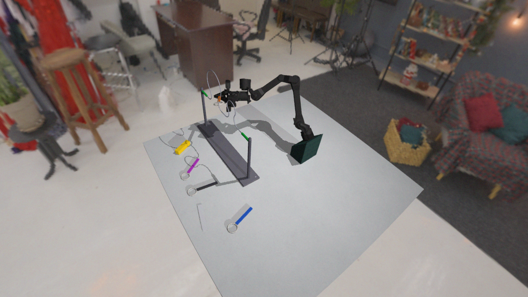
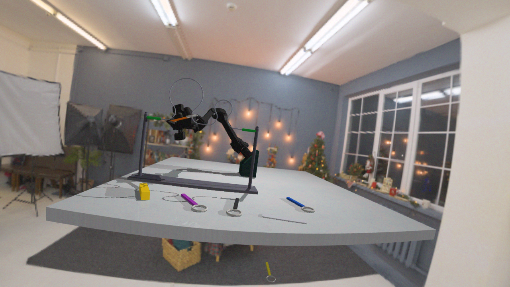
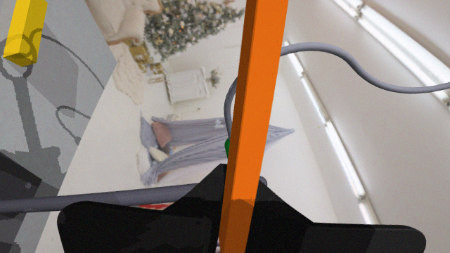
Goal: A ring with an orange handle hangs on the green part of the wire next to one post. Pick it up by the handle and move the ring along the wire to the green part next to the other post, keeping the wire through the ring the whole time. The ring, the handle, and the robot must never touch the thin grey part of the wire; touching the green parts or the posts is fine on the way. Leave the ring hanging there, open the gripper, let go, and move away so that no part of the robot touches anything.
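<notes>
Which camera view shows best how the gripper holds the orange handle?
The wrist view: the orange handle fills the frame, clamped between the black fingers. In the exterior view it is a thin orange bar; in the top view only a small orange spot.
</notes>
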Available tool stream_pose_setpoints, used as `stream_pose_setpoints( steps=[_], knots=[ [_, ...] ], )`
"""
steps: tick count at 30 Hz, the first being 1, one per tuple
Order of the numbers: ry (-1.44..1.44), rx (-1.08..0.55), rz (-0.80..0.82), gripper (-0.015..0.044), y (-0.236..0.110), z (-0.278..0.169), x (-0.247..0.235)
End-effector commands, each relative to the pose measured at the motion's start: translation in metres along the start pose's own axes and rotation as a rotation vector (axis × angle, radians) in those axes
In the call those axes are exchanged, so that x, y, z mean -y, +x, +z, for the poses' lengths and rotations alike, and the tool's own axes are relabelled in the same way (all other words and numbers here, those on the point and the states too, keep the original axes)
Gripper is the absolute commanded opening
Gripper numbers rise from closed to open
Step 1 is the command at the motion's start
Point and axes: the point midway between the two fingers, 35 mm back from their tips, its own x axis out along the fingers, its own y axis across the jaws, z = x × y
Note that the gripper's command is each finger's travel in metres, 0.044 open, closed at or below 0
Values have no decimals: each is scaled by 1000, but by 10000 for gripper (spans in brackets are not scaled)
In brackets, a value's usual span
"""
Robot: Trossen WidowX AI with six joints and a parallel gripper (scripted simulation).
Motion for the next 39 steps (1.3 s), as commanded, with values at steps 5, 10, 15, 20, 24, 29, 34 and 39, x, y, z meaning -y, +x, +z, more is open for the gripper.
stream_pose_setpoints(
  steps=[5,10,15,20,24,29,34,39],
  knots=[
    [152,-21,98,-150,-5,3,-30],
    [244,-34,151,-150,-9,6,-46],
    [334,-46,204,-150,-14,11,-60],
    [423,-58,256,-150,-19,17,-74],
    [494,-68,298,-150,-24,22,-85],
    [581,-80,348,-150,-30,30,-97],
    [665,-91,397,-150,-37,39,-107],
    [745,-102,444,-150,-43,48,-117]
  ],
)
